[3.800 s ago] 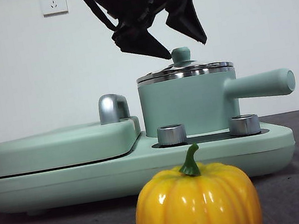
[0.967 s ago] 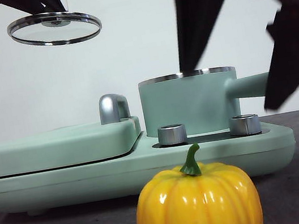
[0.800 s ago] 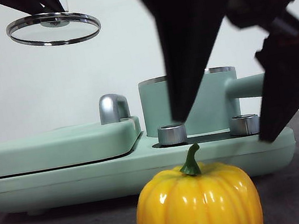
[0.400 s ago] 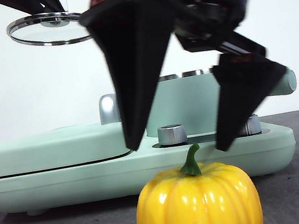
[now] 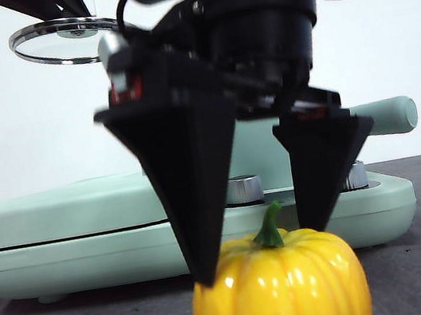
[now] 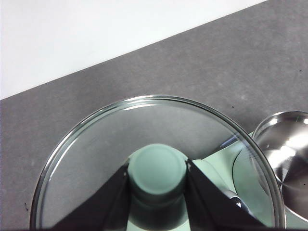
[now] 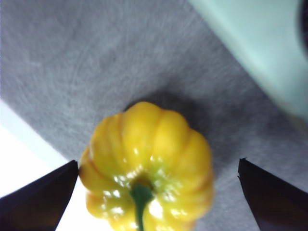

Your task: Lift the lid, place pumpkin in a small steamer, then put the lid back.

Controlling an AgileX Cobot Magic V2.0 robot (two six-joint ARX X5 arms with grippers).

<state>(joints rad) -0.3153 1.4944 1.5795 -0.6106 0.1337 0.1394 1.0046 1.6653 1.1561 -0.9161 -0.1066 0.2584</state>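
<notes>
The yellow-orange pumpkin (image 5: 278, 286) (image 7: 147, 166) with a green stem sits on the dark cloth at the front. My right gripper (image 5: 262, 250) (image 7: 159, 192) hangs open directly over it, one jaw on each side, tips level with the pumpkin's top. High at the upper left, my left gripper (image 6: 157, 178) is shut on the mint-green knob of the glass lid (image 5: 62, 41) (image 6: 144, 139), holding it in the air. The small steamer (image 5: 260, 141) is mostly hidden behind the right arm; its long handle (image 5: 385, 116) sticks out to the right and its bare steel inside (image 6: 288, 154) shows in the left wrist view.
The mint-green cooker base (image 5: 64, 251) spans the table behind the pumpkin, with the flat griddle cover (image 5: 57, 207) on its left half and two steel dials (image 5: 242, 189) in front of the steamer. A white wall stands behind.
The right gripper has come down and forward from above the steamer until its open jaws straddle the pumpkin. The lid stays held high at the left.
</notes>
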